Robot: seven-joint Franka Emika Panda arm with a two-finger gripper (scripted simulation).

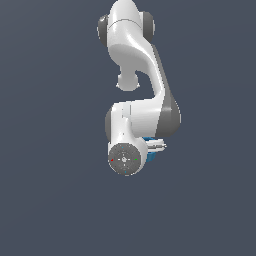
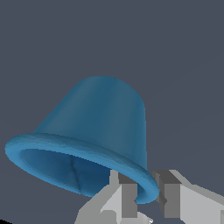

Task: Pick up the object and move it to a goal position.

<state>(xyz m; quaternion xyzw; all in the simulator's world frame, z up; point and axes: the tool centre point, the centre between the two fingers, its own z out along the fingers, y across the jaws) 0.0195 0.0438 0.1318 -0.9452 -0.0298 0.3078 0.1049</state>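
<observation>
The blue cup (image 2: 100,118) fills the wrist view, tilted with its open mouth toward the camera and its closed end pointing away. My gripper (image 2: 147,194) is shut on the cup's rim, with one grey finger (image 2: 127,197) inside the mouth and the other outside the wall. In the exterior view the arm hides most of this. Only a sliver of the blue cup (image 1: 151,156) and the gripper's pale body (image 1: 157,146) show beside the round wrist flange. Whether the cup touches the surface cannot be told.
The white arm (image 1: 132,55) reaches down the middle of the exterior view over a plain dark grey-blue surface (image 1: 50,200). No other object shows in either view.
</observation>
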